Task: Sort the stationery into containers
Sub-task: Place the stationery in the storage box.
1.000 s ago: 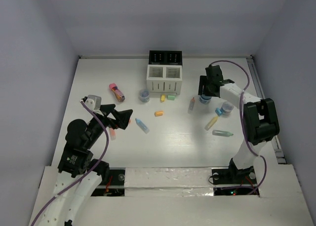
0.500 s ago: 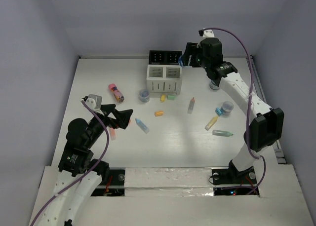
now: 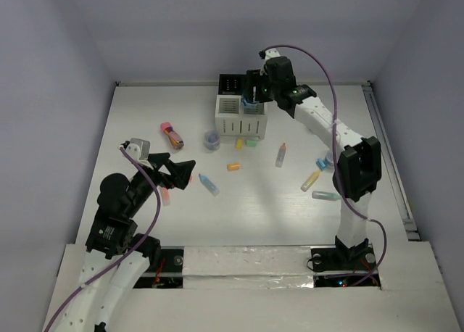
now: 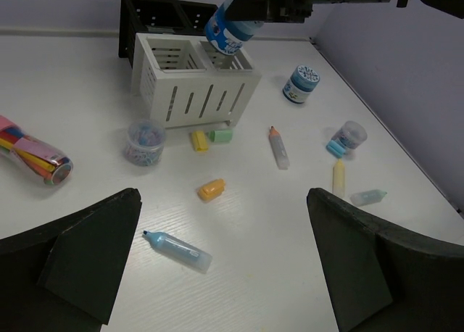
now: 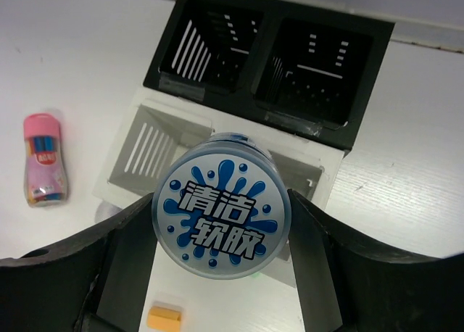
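A blue-and-white round jar [image 5: 217, 220] with a printed glossy lid is gripped between the dark fingers of the right hand [image 3: 253, 96]. Directly beneath that hand sits a white slatted plastic bin [image 5: 145, 147]. Its neighbouring compartment is largely hidden under the jar, so any contents cannot be made out. Just beyond the hand, two joined black bins [image 5: 264, 53] with slotted walls are seen. The left hand [image 3: 174, 171] is spread wide above the white counter [image 4: 239, 288], holding nothing. Ahead of it lie a short orange stub [image 4: 211, 190] and a thin blue pen-like tube [image 4: 177, 249].
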You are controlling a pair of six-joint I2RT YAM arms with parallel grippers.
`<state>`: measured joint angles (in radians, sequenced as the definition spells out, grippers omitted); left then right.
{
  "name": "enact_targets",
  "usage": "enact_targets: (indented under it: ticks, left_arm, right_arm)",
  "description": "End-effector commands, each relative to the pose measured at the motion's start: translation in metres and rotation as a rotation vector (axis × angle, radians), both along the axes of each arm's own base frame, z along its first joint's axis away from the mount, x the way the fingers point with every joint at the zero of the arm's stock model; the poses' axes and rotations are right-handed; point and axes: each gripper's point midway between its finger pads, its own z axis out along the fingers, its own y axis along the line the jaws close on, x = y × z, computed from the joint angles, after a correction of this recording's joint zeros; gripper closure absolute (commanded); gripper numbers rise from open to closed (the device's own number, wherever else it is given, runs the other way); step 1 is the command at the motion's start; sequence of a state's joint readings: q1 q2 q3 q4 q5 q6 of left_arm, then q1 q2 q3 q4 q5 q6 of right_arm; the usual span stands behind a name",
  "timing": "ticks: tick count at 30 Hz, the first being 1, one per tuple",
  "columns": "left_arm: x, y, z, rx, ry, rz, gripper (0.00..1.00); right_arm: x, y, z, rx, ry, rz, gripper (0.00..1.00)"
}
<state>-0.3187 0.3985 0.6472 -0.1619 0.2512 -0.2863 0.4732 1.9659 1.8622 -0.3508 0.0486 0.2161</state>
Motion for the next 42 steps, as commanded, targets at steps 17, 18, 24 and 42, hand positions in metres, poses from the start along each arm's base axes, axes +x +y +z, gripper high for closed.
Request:
enact_targets:
  ticks: [17,18,24,42]
  left_arm:
    - [0.001,0.0,0.013,-0.012,-0.048,-0.001,0.01]
    - [0.001,0.0,0.013,-0.013,-0.049,-0.001,0.01]
    - [0.002,0.0,0.013,-0.013,-0.047,-0.001,0.01]
    - [0.001,0.0,0.014,-0.014,-0.05,-0.001,0.01]
  right_arm:
    - [0.014,-0.003,-0.001,-0.103,-0.016,-0.038,0.6]
    - [0.015,-0.002,-0.004,-0.105,-0.01,-0.035,0.6]
    - [0.015,-0.001,-0.01,-0.118,0.006,-0.021,0.53]
    - [0.013,-0.004,0.034,-0.063,-0.082,-0.042,0.09]
